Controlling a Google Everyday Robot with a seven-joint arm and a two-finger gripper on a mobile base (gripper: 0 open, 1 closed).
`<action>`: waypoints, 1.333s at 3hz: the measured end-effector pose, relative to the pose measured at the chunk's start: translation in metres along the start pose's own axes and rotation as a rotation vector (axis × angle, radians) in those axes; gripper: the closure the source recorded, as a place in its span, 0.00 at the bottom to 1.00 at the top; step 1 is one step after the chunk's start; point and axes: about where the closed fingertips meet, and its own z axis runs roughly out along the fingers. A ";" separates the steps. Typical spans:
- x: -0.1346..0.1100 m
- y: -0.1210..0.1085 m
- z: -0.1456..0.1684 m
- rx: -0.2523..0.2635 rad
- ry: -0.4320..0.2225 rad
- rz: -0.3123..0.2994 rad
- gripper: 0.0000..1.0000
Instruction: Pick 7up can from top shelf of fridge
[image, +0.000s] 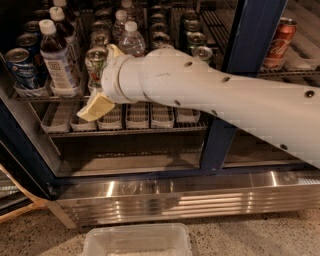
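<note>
Lighting: warm and dim overall. Fridge (250, 35) interior falls to near black at the far back; front bottles (56, 60) catch light from the near side.
Glare: bright streaks on the ribbed steel base panel (200, 197), strongest left of centre.
Arm (225, 100): brightly lit on top, shaded beneath.
Gripper (104, 80): at the top shelf (50, 96), left of centre, partly shaded.
Shadow: deep beneath the lower shelf (150, 131).

Tool (102, 80) is up at the top shelf (35, 96), right against the 7up can (95, 62). Bottles (57, 60) stand to its left, more cans (195, 40) behind and right. There's a lower shelf (150, 131) beneath, and a bin (135, 242) on the floor before the fridge (245, 50).
</note>
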 end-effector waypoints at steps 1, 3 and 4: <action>0.014 0.009 0.002 0.037 0.017 0.026 0.00; 0.007 -0.008 0.032 0.131 -0.070 0.062 0.00; 0.003 -0.016 0.046 0.142 -0.106 0.117 0.00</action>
